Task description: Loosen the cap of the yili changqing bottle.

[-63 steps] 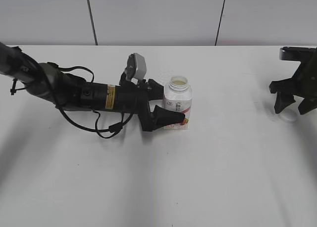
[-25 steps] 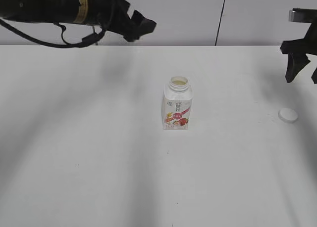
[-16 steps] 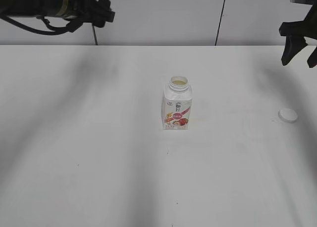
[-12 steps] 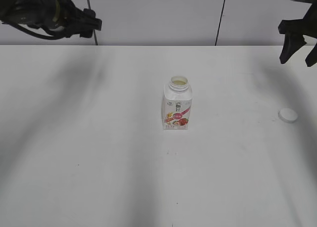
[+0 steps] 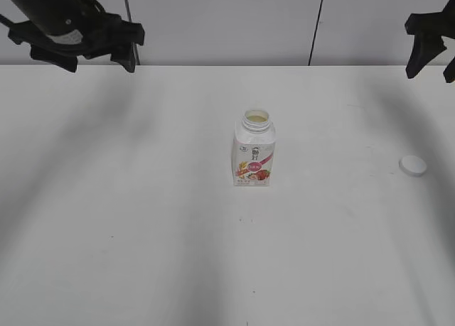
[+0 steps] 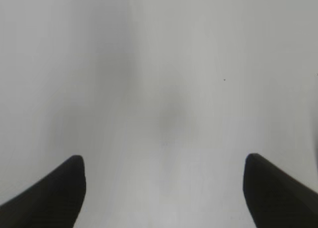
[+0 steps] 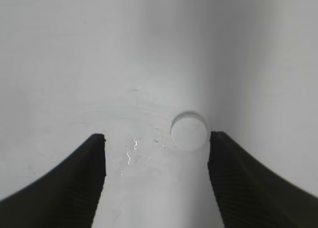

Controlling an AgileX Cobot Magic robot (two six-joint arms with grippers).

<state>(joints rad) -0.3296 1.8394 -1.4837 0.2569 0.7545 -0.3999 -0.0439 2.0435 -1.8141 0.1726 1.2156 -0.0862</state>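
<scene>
The yili changqing bottle (image 5: 254, 153) stands upright at the table's middle, its neck open with no cap on it. The white cap (image 5: 413, 165) lies flat on the table at the right, apart from the bottle; it also shows in the right wrist view (image 7: 189, 131). My left gripper (image 5: 82, 52) is raised at the top left, open and empty; the left wrist view (image 6: 164, 163) shows only bare table between its fingers. My right gripper (image 5: 432, 52) is raised at the top right, open and empty, high above the cap (image 7: 156, 138).
The white table (image 5: 142, 219) carries only the bottle and the cap. A grey panelled wall (image 5: 220, 20) runs behind the far edge. A few faint wet marks lie on the table left of the cap (image 7: 130, 151).
My left gripper has let go of the bottle, risen and drawn back to the top left. My right gripper has lifted away from the cap. Bottle and cap have not moved.
</scene>
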